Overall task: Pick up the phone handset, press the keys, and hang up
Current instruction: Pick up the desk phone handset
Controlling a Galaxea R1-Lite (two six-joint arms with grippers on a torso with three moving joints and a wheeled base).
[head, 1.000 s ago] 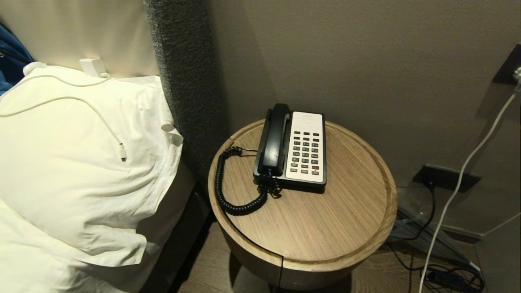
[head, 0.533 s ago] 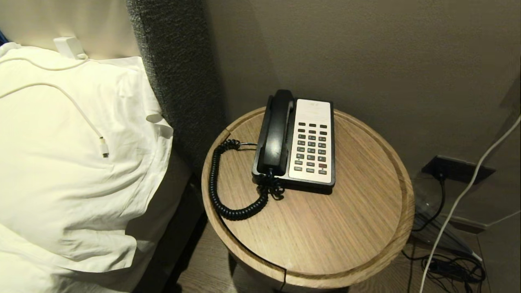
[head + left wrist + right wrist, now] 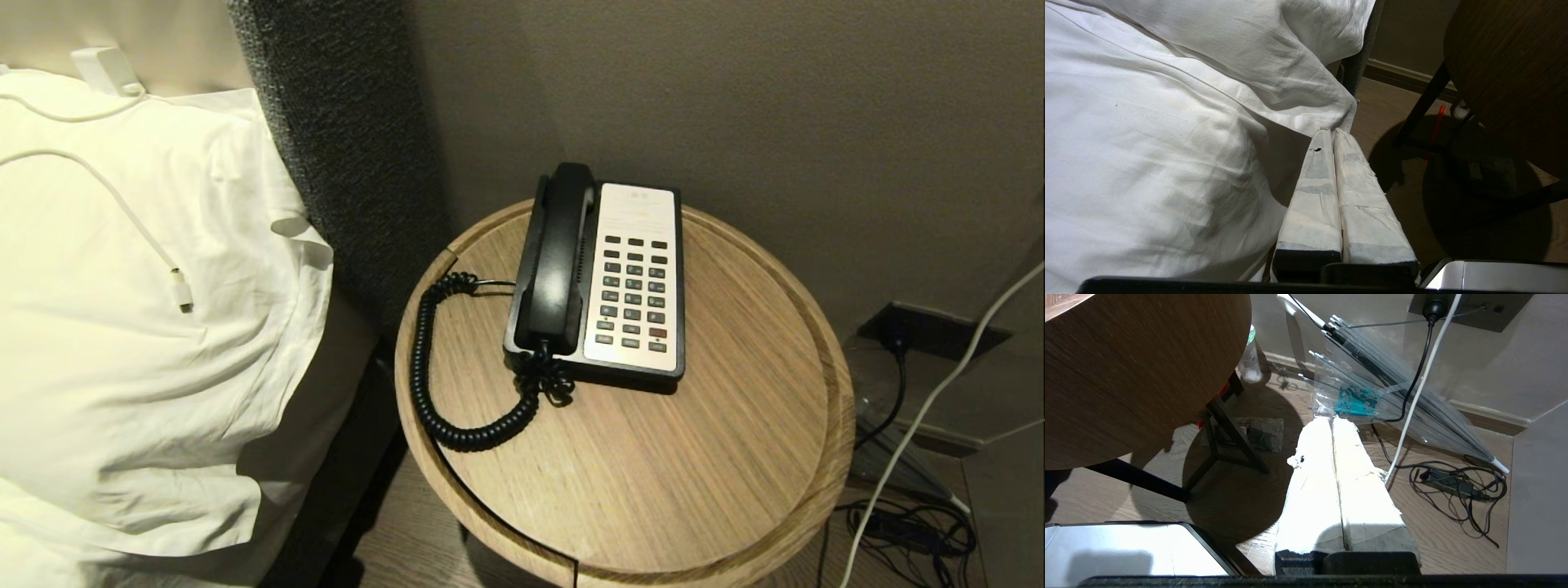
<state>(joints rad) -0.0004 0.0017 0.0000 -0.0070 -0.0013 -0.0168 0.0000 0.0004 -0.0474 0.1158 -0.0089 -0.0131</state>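
Glossy black curved handset (image 3: 558, 257) cradled beside dark grey keys (image 3: 633, 292) on round wooden surface (image 3: 653, 465), untouched; left claw (image 3: 1329, 131) and right claw (image 3: 1329, 419) closed, empty, parked low.
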